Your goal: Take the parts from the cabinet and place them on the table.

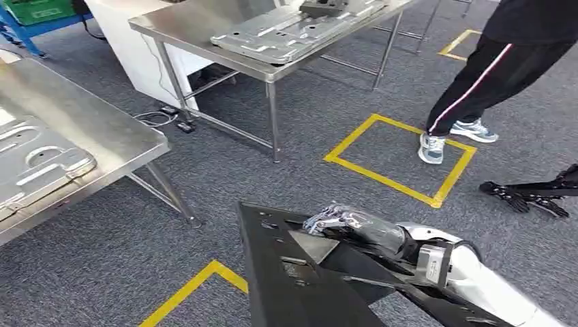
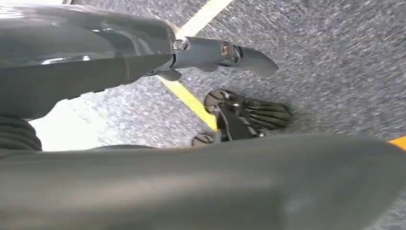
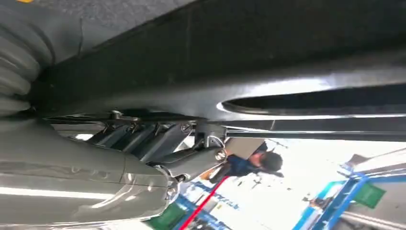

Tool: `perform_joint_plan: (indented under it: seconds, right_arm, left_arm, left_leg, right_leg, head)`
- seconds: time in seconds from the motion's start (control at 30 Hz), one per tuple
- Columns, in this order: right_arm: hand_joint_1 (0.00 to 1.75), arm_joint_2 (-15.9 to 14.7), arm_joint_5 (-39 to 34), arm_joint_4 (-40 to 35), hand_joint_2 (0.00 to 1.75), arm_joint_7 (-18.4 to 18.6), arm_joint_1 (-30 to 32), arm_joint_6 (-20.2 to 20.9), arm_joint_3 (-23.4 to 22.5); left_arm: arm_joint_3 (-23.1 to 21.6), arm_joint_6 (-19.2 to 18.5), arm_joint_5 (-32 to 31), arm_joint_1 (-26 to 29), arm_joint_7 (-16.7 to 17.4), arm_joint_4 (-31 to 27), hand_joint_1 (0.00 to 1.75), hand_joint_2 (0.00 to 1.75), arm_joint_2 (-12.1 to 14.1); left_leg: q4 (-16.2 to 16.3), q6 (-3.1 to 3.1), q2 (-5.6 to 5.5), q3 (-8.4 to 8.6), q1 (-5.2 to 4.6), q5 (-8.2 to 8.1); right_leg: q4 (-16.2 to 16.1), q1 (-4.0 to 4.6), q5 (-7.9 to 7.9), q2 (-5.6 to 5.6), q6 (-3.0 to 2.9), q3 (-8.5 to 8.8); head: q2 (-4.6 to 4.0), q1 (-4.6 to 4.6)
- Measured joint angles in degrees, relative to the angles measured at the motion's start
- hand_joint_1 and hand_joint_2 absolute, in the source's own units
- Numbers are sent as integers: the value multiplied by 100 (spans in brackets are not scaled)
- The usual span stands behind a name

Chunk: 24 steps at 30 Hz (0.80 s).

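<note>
Gripping the black metal part [image 1: 300,286] with our right hand [image 1: 334,221], we have its fingers curled over the top edge. Our left hand [image 2: 143,62] is away from the part, empty over the floor.

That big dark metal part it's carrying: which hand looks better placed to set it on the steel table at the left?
The right hand, probably: it grips the dark flat metal part at its top edge. The steel table stands ahead to the left. The left hand is away from the part, empty over the floor.

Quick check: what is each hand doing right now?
Left hand: empty, over the floor.
Right hand: holding the black sheet-metal part.
</note>
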Motion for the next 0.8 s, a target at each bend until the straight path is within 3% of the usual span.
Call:
perform_joint_plan:
  seconds: [0.03,0.13,0.17,0.2,0.23,0.3,0.33,0.37,0.4,0.43,0.47,0.5,0.53,0.63,0.67,0.7,0.73,0.77,0.8]
  right_arm:
    - [175,-18,-7,-11,175,-15,16,4,-4]
    - [175,-39,-22,-37,175,-39,17,33,-24]
    - [175,-39,-24,-61,175,-44,7,44,-33]
    - [175,-41,-24,-70,175,-48,12,50,-44]
    - [175,-41,-26,-81,175,-50,15,52,-53]
    - [175,-59,-28,-90,175,-50,19,70,-57]
    - [175,-61,-35,-90,175,-50,20,83,-57]
    - [175,-61,-42,-90,175,-50,21,114,-55]
    - [175,-61,-55,-94,175,-50,21,118,-57]
    - [175,-61,-68,-96,175,-50,20,122,-57]
    - [175,-61,-77,-98,175,-46,19,127,-57]
    - [175,-61,-81,-96,175,-44,24,127,-57]
    - [175,-66,-87,-96,175,-39,26,129,-57]
    - [175,-66,-92,-98,175,-39,34,155,-50]
    - [175,-66,-94,-101,175,-39,32,162,-52]
    - [175,-76,-92,-100,175,-37,24,173,-50]
    - [175,-83,-96,-98,175,-35,23,173,-52]
    - [175,-109,-96,-96,175,-37,29,175,-52]
    - [175,-114,-98,-94,175,-35,37,179,-46]
  left_arm:
    - [0,-7,-15,-18,7,0,0,175,0]
    - [-2,-24,-28,51,0,0,0,175,0]
    - [-2,-24,-33,59,0,0,0,175,20]
    - [-2,-26,-33,50,-2,0,0,175,11]
    - [-4,-26,-33,27,-4,2,0,175,11]
    - [-4,-42,-33,11,-24,2,0,175,11]
    - [-4,-44,-28,12,-26,0,0,175,11]
    - [-4,-53,-11,28,-24,0,0,175,11]
    - [-2,-59,18,42,-20,0,0,175,11]
    - [-2,-68,48,50,-9,0,0,175,11]
    - [-2,-77,72,47,-2,0,0,175,11]
    - [-2,-90,90,38,4,0,0,175,11]
    - [-2,-92,90,29,11,0,0,175,13]
    - [-2,-92,92,32,31,0,0,175,13]
    - [-2,-92,92,38,35,0,0,175,13]
    - [-2,-90,92,52,46,0,0,175,9]
    - [2,-79,94,38,46,0,0,175,11]
    - [2,-85,94,10,46,0,0,175,11]
    - [2,-103,94,7,46,2,0,175,2]
  left_leg:
    - [31,-10,-73,-44,7,2]
    - [-16,-97,-243,-60,44,32]
    - [21,-114,-153,-59,42,-17]
    - [180,-149,129,-128,12,-131]
    - [503,-181,289,-289,23,-311]
    - [1373,-223,421,-726,48,-664]
    - [1647,-233,438,-868,59,-709]
    - [1633,-231,447,-870,64,-623]
    - [1369,-217,462,-748,63,-424]
    - [905,-189,509,-516,58,-154]
    - [417,-147,624,-276,43,95]
    - [172,-95,927,-142,-18,72]
    - [100,-59,1003,-127,-87,78]
    - [51,-10,811,-135,-108,9]
    - [-16,8,754,-70,-71,31]
    - [-71,34,697,-33,-25,43]
    - [-72,50,651,-21,-11,47]
    - [-72,62,567,-18,-2,41]
    - [-71,65,493,-16,-3,39]
  right_leg:
    - [-80,-8,-2,1,-32,15]
    - [-83,36,-7,-176,-137,46]
    - [-115,-1,5,-273,-181,71]
    - [-121,3,-9,-334,-216,93]
    - [-121,10,-25,-420,-247,104]
    - [-121,30,-54,-598,-276,125]
    - [-120,35,-70,-673,-276,137]
    - [-120,36,-91,-745,-272,160]
    - [-120,40,-117,-813,-264,191]
    - [-120,44,-147,-882,-253,238]
    - [-120,48,-182,-943,-244,288]
    - [-129,50,-208,-1000,-226,317]
    - [-117,95,-232,-1047,-186,315]
    - [-166,85,-253,-1247,-105,366]
    - [-181,92,-291,-1296,-71,390]
    - [-70,67,-383,-958,-62,408]
    - [185,58,-535,-740,-74,289]
    - [676,56,-760,-601,-79,28]
    - [1107,58,-915,-562,-74,-219]
  head:
    - [2,-2]
    - [0,-2]
    - [2,-2]
    - [0,-7]
    - [2,-4]
    - [2,-4]
    - [0,-4]
    - [0,-4]
    - [0,-4]
    - [0,-4]
    - [0,-4]
    - [2,-4]
    - [0,-9]
    - [0,-9]
    - [2,-9]
    - [0,-2]
    - [0,-6]
    - [0,-6]
    - [0,-4]
